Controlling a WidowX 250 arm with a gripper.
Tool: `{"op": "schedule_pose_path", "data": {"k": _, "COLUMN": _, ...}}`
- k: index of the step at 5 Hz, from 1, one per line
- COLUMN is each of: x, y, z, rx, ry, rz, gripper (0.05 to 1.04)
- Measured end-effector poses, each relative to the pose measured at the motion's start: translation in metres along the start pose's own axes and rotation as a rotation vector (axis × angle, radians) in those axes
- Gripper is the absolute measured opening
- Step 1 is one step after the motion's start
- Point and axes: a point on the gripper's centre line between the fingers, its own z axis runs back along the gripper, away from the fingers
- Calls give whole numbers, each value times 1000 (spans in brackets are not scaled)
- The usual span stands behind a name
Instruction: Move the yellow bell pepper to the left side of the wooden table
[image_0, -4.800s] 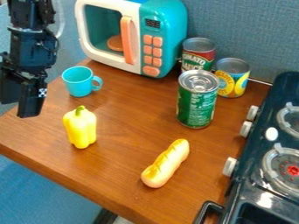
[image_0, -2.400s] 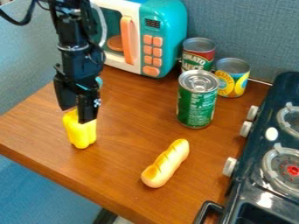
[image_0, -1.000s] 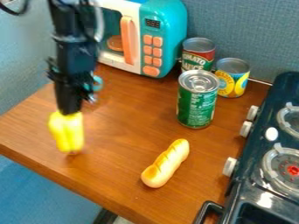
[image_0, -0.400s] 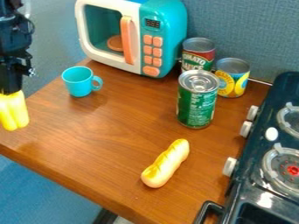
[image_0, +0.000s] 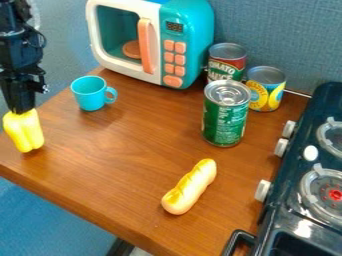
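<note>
Pinching the top of a yellow bell pepper between its fingers, my gripper hangs, pointing down, at the left side of the camera view. The pepper sits directly beneath the fingertips, its lobed bottom end downward, over the left part of the brown wooden tabletop; I cannot tell from here whether that lower end touches the wood. Nearest to my gripper among the other things is a turquoise cup, standing upright a little to the right and farther back, with its handle turned away from the gripper. Beyond the cup, I see a white and turquoise toy microwave with an orange handle and orange buttons; a round orange piece shows inside it. Well to the right of my gripper, a green can stands upright, with a red-labelled can and a shorter yellow-labelled can behind it. Lower in the view and to the right of the gripper lies a toy bread roll, slanting across the wood nearer the camera. Farthest to the gripper's right is a dark toy stove with pale knobs along its near side.
</note>
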Motion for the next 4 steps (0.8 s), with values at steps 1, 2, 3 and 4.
{"op": "schedule_pose_path", "data": {"k": 1, "x": 7, "y": -6, "z": 0, "rx": 20, "ry": -17, "rz": -9, "gripper": 145}}
{"op": "schedule_pose_path", "data": {"k": 2, "x": 8, "y": -10, "z": -1, "rx": 41, "ry": -2, "rz": -30, "gripper": 359}}
{"op": "schedule_pose_path", "data": {"k": 3, "x": 7, "y": -10, "z": -1, "rx": 41, "ry": -1, "rz": -20, "gripper": 664}}
{"op": "schedule_pose_path", "data": {"k": 4, "x": 3, "y": -11, "z": 29, "rx": 54, "ry": -96, "rz": -9, "gripper": 950}}
